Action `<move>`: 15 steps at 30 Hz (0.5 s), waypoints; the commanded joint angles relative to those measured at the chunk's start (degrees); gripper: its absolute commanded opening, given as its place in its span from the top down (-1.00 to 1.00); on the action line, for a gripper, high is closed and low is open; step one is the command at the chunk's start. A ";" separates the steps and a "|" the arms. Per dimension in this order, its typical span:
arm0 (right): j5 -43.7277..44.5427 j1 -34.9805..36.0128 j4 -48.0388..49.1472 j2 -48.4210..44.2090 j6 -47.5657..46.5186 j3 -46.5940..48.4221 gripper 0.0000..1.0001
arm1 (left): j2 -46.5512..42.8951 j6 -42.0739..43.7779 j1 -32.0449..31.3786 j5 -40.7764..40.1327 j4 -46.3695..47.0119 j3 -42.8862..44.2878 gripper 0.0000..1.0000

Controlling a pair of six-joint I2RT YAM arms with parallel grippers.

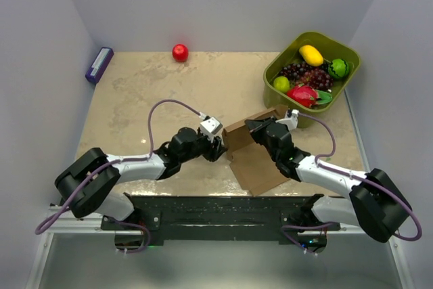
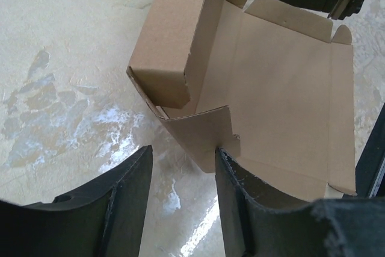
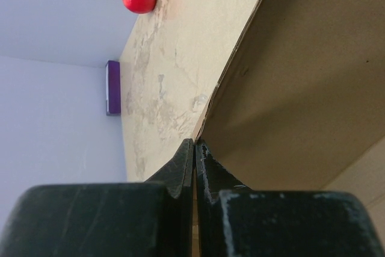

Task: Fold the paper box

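1. Brown paper box (image 1: pixel 260 164) sits mid-front on the table (image 1: pixel 135 99), part folded: one side wall up, base flat.
2. Left claw (image 2: pixel 183 157) half open, nothing between; box's notched flap just beyond tips.
3. Right claw (image 3: pixel 194 144) closed tight at the raised wall's edge; can't tell if pinching it.

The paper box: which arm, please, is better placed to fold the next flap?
Left. The left hand, open, sits at the loose notched flap; the right hand is shut, apparently pinching the paper box wall.
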 commanded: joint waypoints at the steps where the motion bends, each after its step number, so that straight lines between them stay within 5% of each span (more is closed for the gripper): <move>1: 1.96 -0.20 3.61 -1.42 0.11 -2.11 1.00 | 1.23 1.92 -1.22 -1.40 5.04 2.78 0.02; 15: 0.64 -0.12 12.92 -7.48 -3.14 -11.33 1.00 | 3.78 4.47 -5.61 -6.50 6.09 3.39 0.20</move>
